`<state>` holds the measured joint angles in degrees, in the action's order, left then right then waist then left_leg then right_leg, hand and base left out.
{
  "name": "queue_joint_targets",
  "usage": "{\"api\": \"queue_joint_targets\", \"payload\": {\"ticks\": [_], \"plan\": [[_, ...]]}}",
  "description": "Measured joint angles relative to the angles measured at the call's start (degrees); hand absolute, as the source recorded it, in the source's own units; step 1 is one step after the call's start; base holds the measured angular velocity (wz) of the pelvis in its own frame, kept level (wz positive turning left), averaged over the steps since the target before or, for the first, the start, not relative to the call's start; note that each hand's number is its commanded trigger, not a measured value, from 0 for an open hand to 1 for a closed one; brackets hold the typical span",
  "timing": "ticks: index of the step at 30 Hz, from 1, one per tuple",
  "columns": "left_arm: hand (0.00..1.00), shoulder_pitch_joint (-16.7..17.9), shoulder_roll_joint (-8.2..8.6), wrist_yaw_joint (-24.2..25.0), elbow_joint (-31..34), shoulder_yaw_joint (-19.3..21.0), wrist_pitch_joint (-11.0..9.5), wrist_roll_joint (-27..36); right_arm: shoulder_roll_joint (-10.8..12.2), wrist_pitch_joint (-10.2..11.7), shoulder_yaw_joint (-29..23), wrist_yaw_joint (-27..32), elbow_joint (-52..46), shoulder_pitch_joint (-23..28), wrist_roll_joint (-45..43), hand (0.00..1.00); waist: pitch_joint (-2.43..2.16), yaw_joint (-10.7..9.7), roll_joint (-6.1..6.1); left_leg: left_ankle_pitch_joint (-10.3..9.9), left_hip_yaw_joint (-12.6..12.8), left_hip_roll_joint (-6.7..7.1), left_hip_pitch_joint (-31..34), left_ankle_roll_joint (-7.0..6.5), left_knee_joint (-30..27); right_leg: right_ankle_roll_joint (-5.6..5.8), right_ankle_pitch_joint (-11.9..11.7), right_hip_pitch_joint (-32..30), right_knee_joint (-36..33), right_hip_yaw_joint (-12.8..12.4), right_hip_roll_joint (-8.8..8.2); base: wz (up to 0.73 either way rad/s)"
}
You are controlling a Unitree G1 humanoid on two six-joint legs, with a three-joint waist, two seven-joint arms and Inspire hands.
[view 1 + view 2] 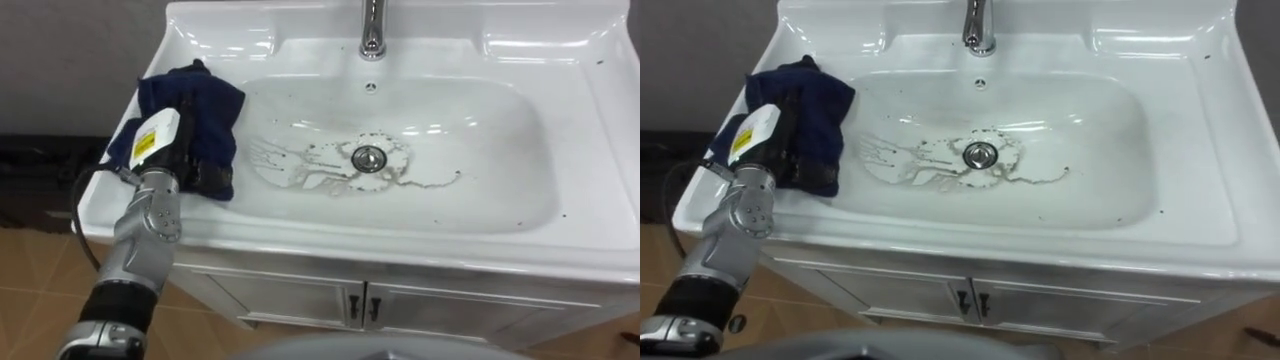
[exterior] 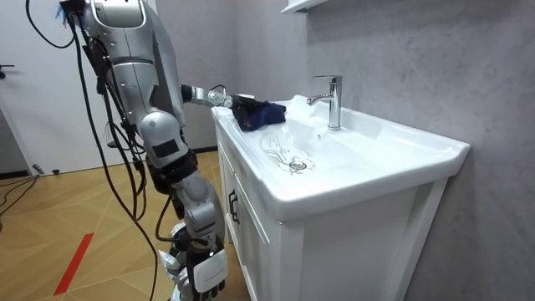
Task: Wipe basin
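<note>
Left hand (image 1: 158, 145) on left rim of basin (image 1: 590, 150), buried in blue cloth (image 1: 215, 110); finger state hidden, cannot tell; grime (image 1: 300, 168) round drain (image 1: 369, 157) unwiped; risk: loose hold, cloth bunches, slips off mid-stroke; right hand (image 2: 205, 272) hangs idle.

Both eye views are looking steeply down from the robot's head, close over the basin (image 1: 500, 170), facing the tap (image 1: 372, 30) at its far rim. The right eye is sitting slightly to the right, so the drain (image 1: 980, 154) is landing further left there. The room view is standing off on the robot's right, a little above the rim, looking along the cabinet (image 2: 251, 242) front and taking in the robot at its left. All three are sharing basin, tap, drain and cloth (image 1: 205, 110).
</note>
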<state>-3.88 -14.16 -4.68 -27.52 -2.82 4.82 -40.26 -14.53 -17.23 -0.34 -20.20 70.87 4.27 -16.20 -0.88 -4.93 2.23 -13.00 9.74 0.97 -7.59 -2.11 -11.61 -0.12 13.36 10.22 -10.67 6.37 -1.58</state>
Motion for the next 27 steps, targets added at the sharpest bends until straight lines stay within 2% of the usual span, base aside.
{"api": "queue_joint_targets", "payload": {"ticks": [5, 13, 23, 27], "plan": [[1.00, -1.4, 0.16, -0.2, -0.5, 2.9, 0.0, -1.4, 0.0, -0.4, -0.9, 0.0, 0.1, -0.7, -0.1, 0.00, -0.13, 0.1, -0.14, 0.2, 0.1, -0.02, -1.5, 0.31, 0.6, -0.36, 0.3, 1.1, 0.1, 0.0, 0.10, -0.01], [1.00, -2.0, 0.14, -0.4, -1.1, 5.3, 0.0, -1.4, 0.0, -1.2, -0.9, 0.0, 0.2, -0.8, -0.5, 0.00, -0.14, 0.3, -0.18, 0.4, 0.4, -0.07, -2.7, 0.60, 1.0, -0.58, 0.6, 1.8, 0.6, -0.6, 0.20, -0.03], [1.00, -2.6, -0.27, -0.4, -2.3, 7.3, 0.0, 0.4, 0.0, -1.1, -0.9, 0.0, -0.3, -0.9, -1.9, 0.00, -0.13, 0.7, -0.17, 0.4, 0.6, 0.00, -3.1, 0.61, 1.1, -0.59, 0.7, 2.7, 1.0, -0.6, 0.17, 0.00], [1.00, -2.6, -0.14, -0.4, -2.4, 7.3, 0.0, 4.8, 0.0, -1.1, -0.9, 0.3, -0.4, -0.9, -0.9, 0.00, -0.13, 1.7, -0.18, 0.4, 0.7, 0.00, -3.4, 0.62, 1.1, -0.56, 0.8, 2.7, 1.0, -0.8, 0.13, 0.00]]}}
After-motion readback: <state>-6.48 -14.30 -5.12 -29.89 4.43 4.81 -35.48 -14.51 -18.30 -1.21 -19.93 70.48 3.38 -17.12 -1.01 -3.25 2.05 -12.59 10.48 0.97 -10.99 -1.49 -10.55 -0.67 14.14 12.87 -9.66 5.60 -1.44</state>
